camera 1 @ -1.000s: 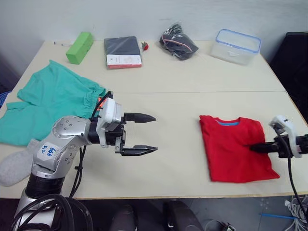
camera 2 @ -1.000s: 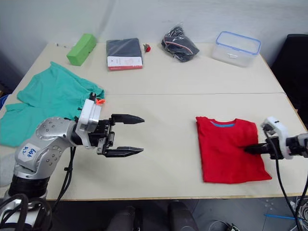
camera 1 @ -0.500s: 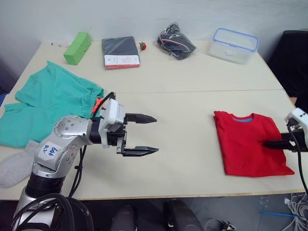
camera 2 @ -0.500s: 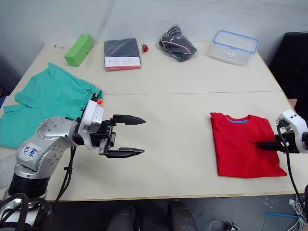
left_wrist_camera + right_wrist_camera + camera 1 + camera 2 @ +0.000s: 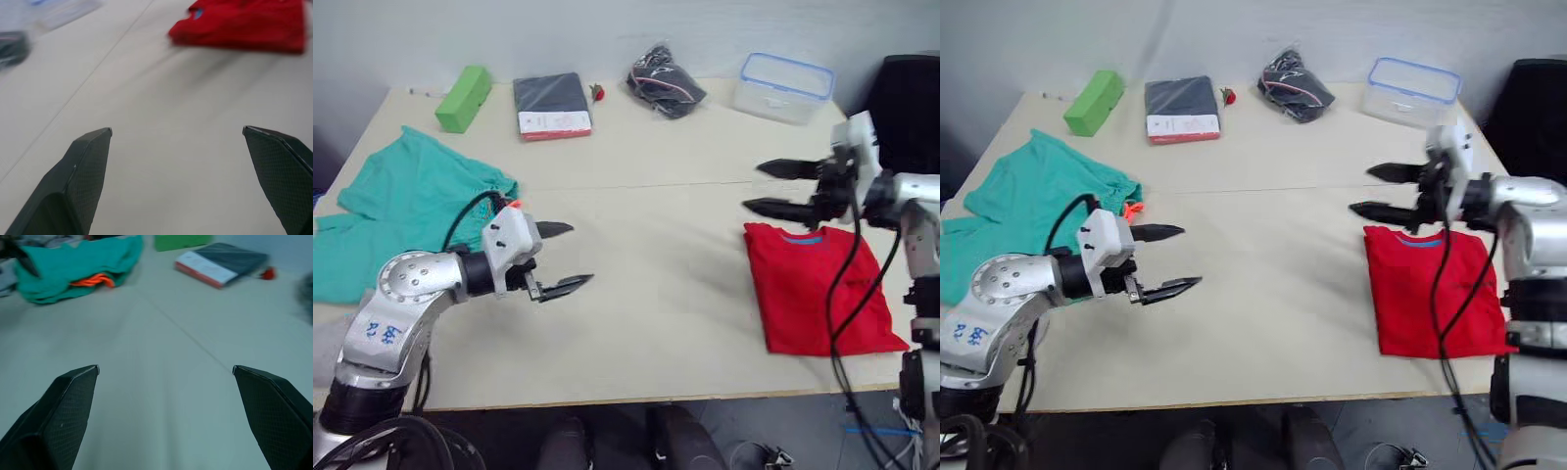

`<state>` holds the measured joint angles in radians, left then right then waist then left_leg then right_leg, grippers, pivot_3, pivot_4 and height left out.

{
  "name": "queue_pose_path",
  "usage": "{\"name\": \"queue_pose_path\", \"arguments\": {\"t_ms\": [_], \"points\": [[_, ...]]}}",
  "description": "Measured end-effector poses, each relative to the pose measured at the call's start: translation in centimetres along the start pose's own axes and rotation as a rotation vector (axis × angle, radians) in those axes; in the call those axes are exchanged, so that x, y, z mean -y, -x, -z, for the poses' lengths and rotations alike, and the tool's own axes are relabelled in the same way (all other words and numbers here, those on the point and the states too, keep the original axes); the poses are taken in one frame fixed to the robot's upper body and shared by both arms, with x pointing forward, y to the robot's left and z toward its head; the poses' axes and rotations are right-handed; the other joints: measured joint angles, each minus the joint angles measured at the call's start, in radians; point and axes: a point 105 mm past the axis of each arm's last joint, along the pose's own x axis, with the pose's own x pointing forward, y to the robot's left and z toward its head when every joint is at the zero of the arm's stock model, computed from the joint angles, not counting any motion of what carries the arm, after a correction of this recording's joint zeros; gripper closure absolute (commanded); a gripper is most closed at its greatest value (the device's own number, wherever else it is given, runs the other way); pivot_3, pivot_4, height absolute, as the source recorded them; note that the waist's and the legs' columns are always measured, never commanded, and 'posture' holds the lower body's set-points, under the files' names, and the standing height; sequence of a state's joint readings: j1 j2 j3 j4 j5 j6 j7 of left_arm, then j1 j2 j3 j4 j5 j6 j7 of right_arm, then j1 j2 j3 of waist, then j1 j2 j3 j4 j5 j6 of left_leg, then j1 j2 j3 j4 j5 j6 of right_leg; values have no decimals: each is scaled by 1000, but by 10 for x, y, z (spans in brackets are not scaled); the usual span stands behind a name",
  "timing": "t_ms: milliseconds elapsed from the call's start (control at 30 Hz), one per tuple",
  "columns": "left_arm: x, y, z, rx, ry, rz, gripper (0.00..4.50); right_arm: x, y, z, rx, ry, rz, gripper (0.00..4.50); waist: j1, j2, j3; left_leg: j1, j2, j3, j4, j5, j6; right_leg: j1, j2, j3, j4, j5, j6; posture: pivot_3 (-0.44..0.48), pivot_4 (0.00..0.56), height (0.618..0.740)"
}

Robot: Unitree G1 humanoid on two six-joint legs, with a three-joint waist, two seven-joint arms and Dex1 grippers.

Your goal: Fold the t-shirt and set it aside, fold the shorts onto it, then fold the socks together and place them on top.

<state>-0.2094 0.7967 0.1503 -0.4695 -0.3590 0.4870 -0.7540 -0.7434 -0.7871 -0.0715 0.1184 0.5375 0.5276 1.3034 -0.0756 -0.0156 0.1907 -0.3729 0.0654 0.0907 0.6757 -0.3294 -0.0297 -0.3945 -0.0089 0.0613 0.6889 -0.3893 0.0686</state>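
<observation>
On the table (image 5: 656, 313): 1 red t-shirt (image 5: 813, 294), 1 teal shorts (image 5: 401, 211), 1 green block (image 5: 464, 98), 1 dark pkgd garment (image 5: 551, 106), 1 black bag (image 5: 664, 80), 1 clear tub (image 5: 783, 88); 2 grippers, left (image 5: 563, 257) & right (image 5: 769, 188)

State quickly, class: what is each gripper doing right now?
Left gripper: open, holding nothing, above the bare table.
Right gripper: open, holding nothing, just beyond the collar of the folded t-shirt.
</observation>
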Motion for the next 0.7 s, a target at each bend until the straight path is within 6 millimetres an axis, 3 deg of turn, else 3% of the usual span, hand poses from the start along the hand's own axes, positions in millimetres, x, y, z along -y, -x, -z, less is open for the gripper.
{"name": "queue_pose_path", "arguments": {"t_ms": [100,200,367,567,700], "points": [[10,27,25,-166,-57,-67,0,-55,-38,-7,43,53,-252,29,-2,-1,0,-1,-1,0,1,-3,3,1,-3,-1,-1,0,0,0,150,740],[15,47,50,-312,-109,-100,0,-74,-46,-4,39,63,-326,29,8,-3,0,-2,-2,-1,5,-4,5,3,-5,-2,-4,0,0,0,150,740],[-18,64,61,-407,-262,-265,0,-82,-49,-7,50,74,-362,29,20,-6,-1,0,-2,0,5,-6,10,4,-5,-2,-4,0,0,0,150,740],[-35,47,80,-434,-278,-269,0,-79,-51,-6,56,54,-333,29,18,-7,-1,-1,-2,1,4,-5,6,1,-4,-2,-3,0,0,0,150,740],[-37,43,94,-488,-201,-230,818,-75,-51,-6,50,43,-294,0,11,-7,-1,-1,-1,1,4,-5,6,0,-4,-2,-1,0,0,0,150,740]]}}
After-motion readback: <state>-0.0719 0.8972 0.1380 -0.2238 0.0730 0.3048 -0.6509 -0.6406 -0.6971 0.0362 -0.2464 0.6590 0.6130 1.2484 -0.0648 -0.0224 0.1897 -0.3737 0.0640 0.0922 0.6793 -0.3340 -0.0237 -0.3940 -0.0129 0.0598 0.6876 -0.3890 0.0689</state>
